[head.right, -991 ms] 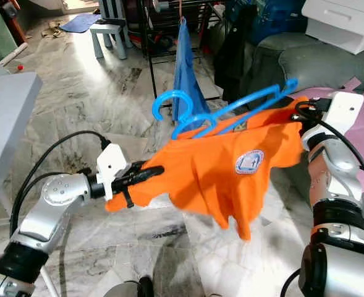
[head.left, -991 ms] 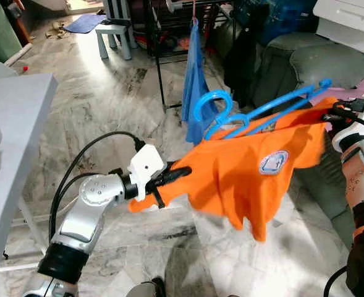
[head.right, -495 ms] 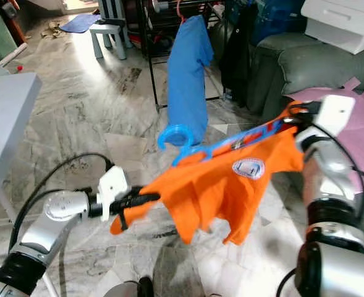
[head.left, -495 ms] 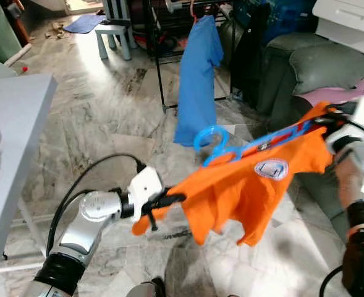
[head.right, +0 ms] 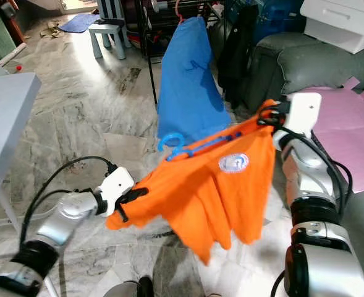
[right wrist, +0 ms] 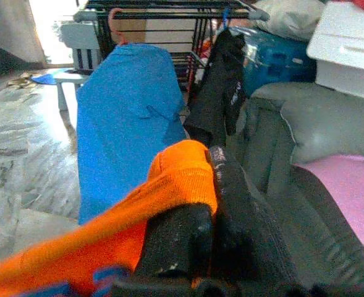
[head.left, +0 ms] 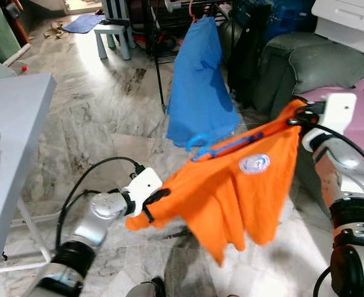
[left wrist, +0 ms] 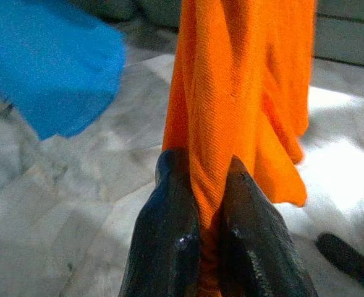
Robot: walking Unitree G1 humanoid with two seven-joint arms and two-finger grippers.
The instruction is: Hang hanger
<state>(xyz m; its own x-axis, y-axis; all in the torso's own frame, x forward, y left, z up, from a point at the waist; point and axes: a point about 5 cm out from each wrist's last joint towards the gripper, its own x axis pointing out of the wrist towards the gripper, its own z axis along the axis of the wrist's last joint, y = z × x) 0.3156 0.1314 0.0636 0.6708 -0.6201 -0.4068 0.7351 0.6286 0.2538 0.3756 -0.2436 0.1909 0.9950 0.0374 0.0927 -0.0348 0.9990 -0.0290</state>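
Observation:
An orange shirt (head.left: 231, 192) with a round badge hangs on a blue hanger (head.left: 225, 147), stretched between my two arms over the marble floor. The hanger's hook (head.left: 197, 141) points toward the rack. My left gripper (head.left: 157, 199) is shut on the shirt's low left corner; in the left wrist view the cloth is pinched between both black fingers (left wrist: 169, 229). At the shirt's upper right shoulder, my right gripper (head.left: 299, 114) is shut on the orange cloth (right wrist: 182, 173). The hanger's right end is hidden under the shirt there.
A black clothes rack (head.left: 160, 49) stands ahead with a blue shirt (head.left: 200, 86) and a dark garment (head.left: 243, 49) hanging on it. A grey sofa (head.left: 293, 62) with a pink cloth (head.left: 361, 93) is at right. A grey table (head.left: 8, 124) is at left, a stool (head.left: 114, 34) behind.
Both grippers carried the shirt and hanger leftward, the left one also lower; the hook dropped. The right gripper moved in toward the middle. The blue shirt on the rack turned from edge-on to broadside.

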